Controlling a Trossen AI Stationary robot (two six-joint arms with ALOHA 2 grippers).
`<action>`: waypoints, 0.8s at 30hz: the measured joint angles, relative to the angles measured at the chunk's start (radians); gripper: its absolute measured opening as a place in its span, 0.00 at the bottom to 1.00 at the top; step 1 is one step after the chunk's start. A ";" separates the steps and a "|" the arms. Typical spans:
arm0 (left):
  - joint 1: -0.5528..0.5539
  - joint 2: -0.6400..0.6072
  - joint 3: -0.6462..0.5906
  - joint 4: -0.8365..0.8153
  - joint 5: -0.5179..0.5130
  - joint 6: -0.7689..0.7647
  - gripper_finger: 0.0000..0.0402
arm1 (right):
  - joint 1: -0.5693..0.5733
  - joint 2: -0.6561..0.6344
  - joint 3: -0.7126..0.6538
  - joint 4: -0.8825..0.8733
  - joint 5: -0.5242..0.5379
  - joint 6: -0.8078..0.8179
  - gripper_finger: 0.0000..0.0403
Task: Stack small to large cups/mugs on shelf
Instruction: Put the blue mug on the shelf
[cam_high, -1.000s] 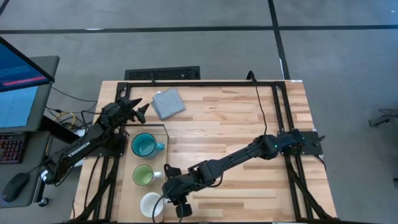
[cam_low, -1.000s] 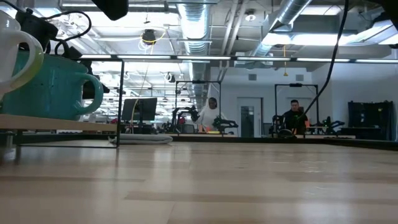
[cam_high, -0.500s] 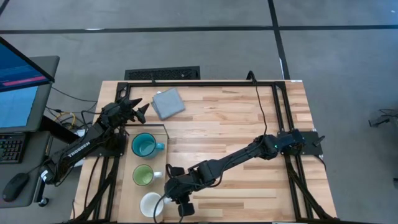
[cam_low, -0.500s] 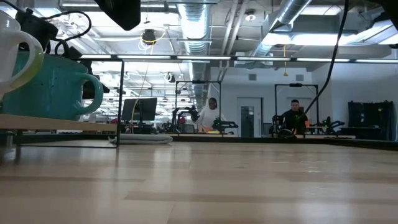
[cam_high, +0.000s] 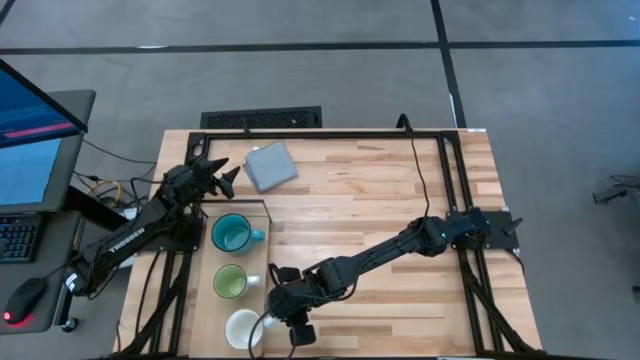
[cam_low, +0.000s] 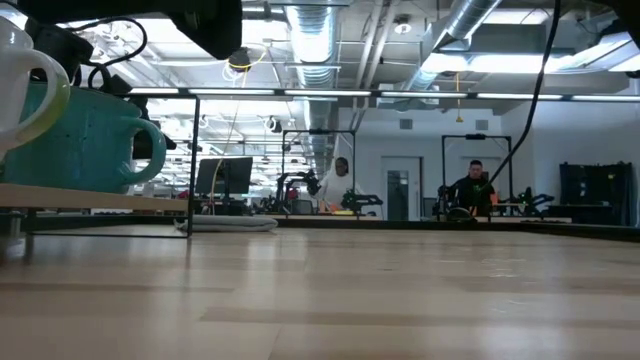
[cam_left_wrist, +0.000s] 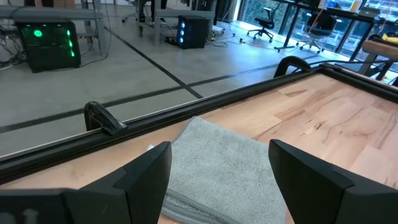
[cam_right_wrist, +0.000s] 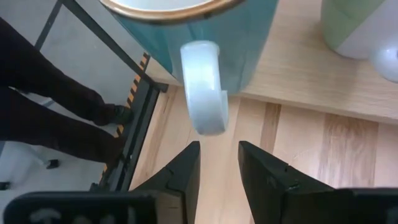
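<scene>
Three mugs stand in a row on the pale shelf (cam_high: 203, 318) at the table's left: the teal mug (cam_high: 232, 235) farthest, the green mug (cam_high: 229, 281) in the middle, the white mug (cam_high: 242, 328) nearest. My right gripper (cam_high: 285, 322) hovers just right of the white mug, narrowly open. In the right wrist view its fingers (cam_right_wrist: 219, 149) stop short of that mug's pale handle (cam_right_wrist: 204, 87), and its wall looks blue-green there. The green mug (cam_right_wrist: 357, 25) stands beside it. My left gripper (cam_high: 225, 172) waits open by the grey pad (cam_high: 270, 166).
The grey pad (cam_left_wrist: 217, 168) lies on the far left of the table just beyond my left gripper (cam_left_wrist: 217, 149). A dark frame rail (cam_high: 320, 134) runs along the far edge and down the right side. The striped tabletop (cam_high: 380, 200) stretches between the arms. People sit far behind (cam_low: 340, 185).
My right gripper has shifted a little toward the table's right beside the white mug, and the arm has dropped further into the top of the low view. The mugs have kept their places.
</scene>
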 joint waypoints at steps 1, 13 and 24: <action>0.000 0.000 0.000 0.000 0.000 0.000 0.65 | 0.000 0.000 0.000 0.000 0.000 0.000 0.33; 0.000 0.000 0.000 0.000 -0.001 0.000 0.65 | -0.020 0.000 0.000 0.000 0.003 0.006 0.33; 0.000 0.000 0.000 0.000 -0.001 0.000 0.65 | -0.026 0.000 0.000 0.004 0.000 0.016 0.33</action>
